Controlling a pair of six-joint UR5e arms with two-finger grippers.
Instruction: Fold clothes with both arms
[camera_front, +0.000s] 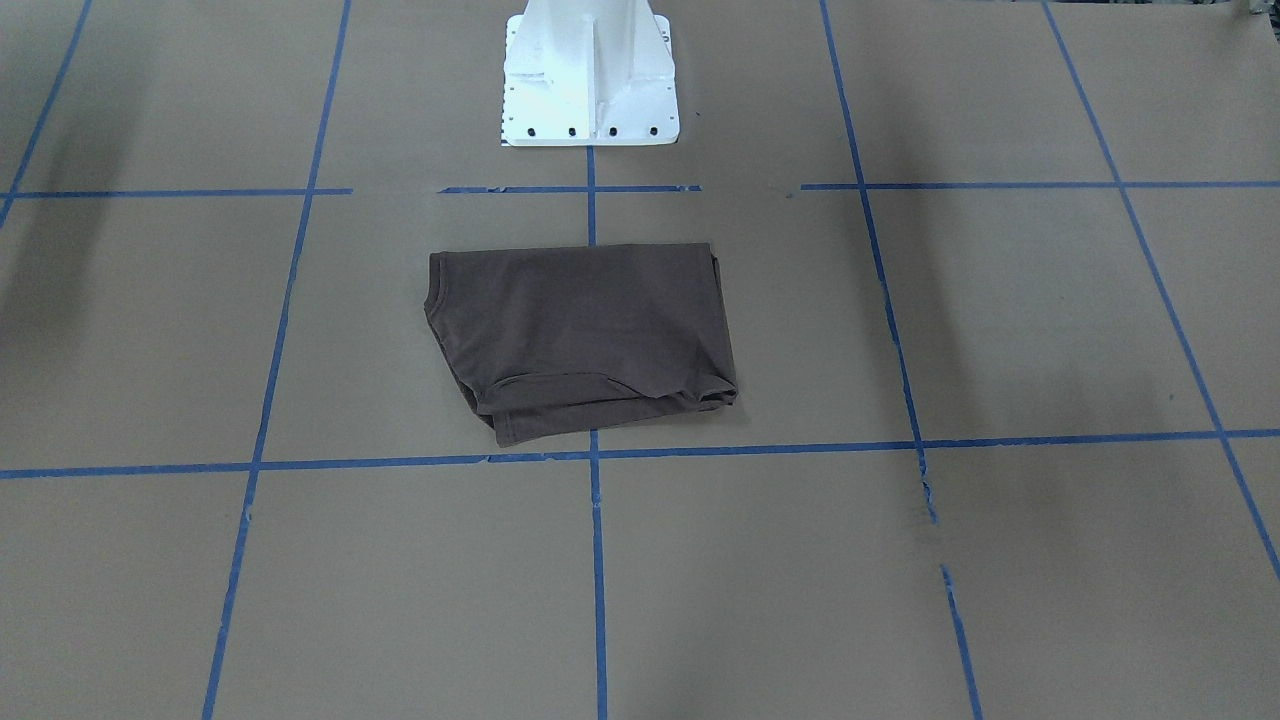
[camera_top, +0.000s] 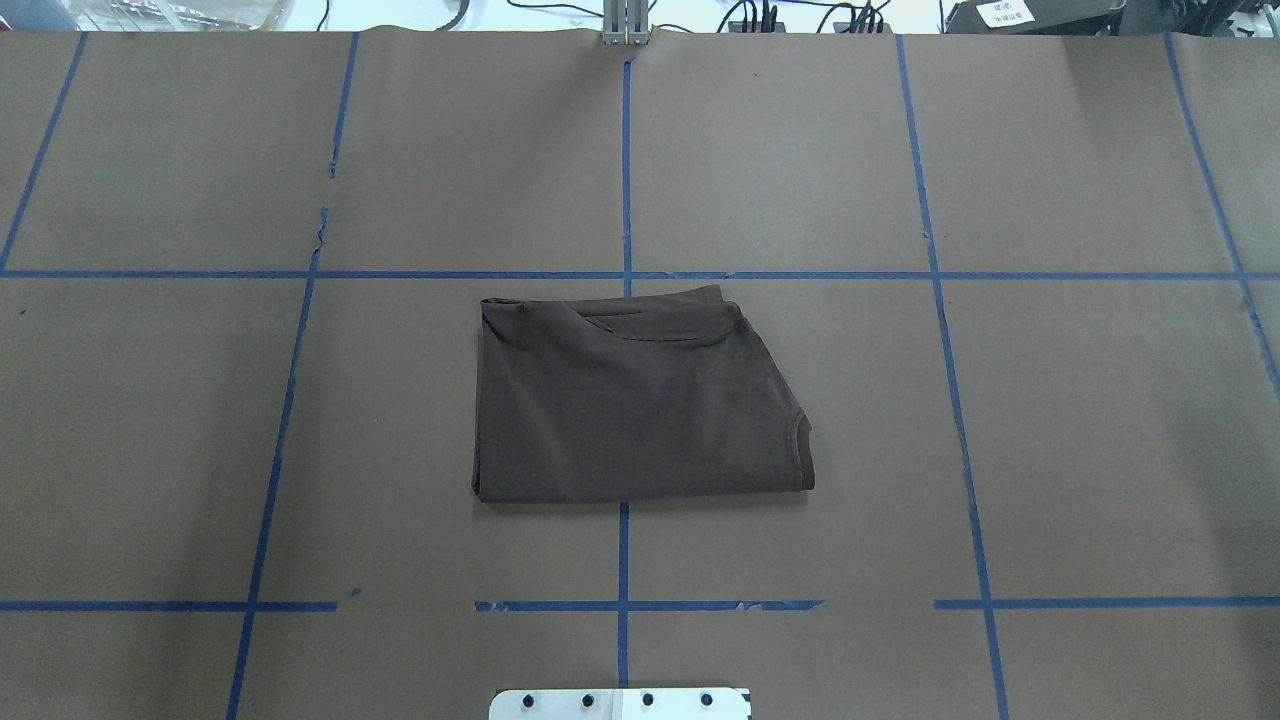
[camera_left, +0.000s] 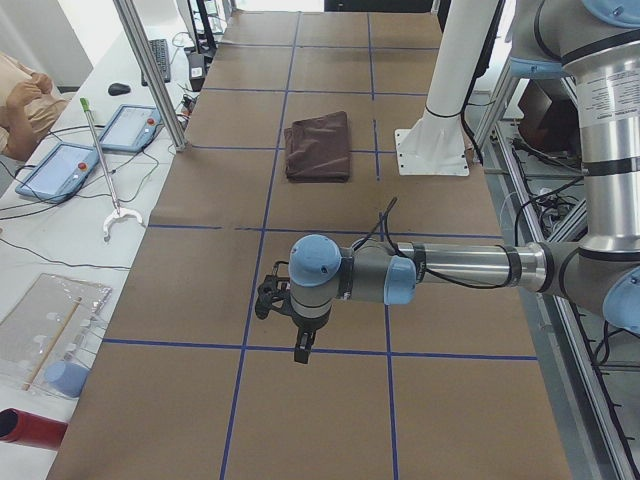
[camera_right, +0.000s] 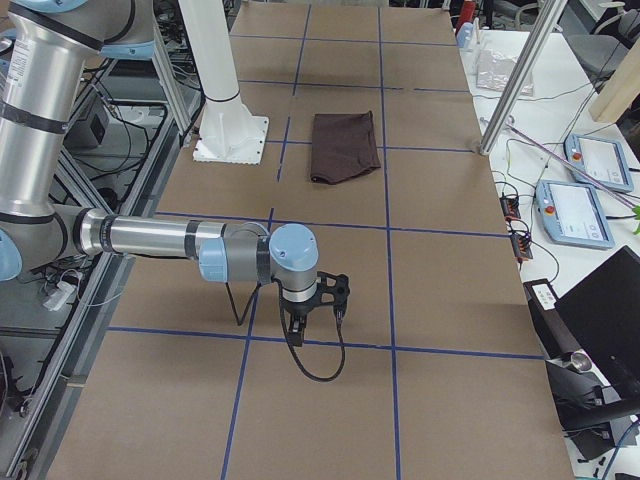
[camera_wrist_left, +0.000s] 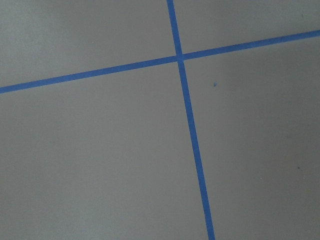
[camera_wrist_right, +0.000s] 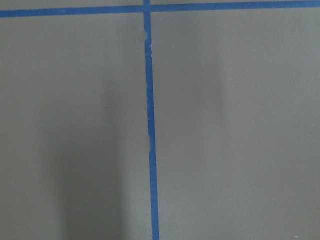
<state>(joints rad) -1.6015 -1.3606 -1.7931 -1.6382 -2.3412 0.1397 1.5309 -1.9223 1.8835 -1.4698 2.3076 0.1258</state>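
Observation:
The dark brown T-shirt (camera_front: 585, 335) lies folded into a compact rectangle at the middle of the table, just in front of the pedestal; it also shows in the overhead view (camera_top: 635, 400) and both side views (camera_left: 318, 147) (camera_right: 345, 147). My left gripper (camera_left: 285, 325) hovers over bare table far from the shirt, at my left end. My right gripper (camera_right: 315, 300) hovers over bare table at my right end. Both show only in the side views, so I cannot tell whether they are open or shut. Neither holds cloth. Both wrist views show only brown paper and blue tape.
The white pedestal base (camera_front: 590, 75) stands behind the shirt. Blue tape lines (camera_top: 625, 160) grid the brown paper table. Tablets (camera_left: 60, 170), a reaching stick (camera_left: 100, 160) and a metal post (camera_left: 150, 70) are on the side bench. An operator's arm (camera_left: 20, 95) shows at the edge.

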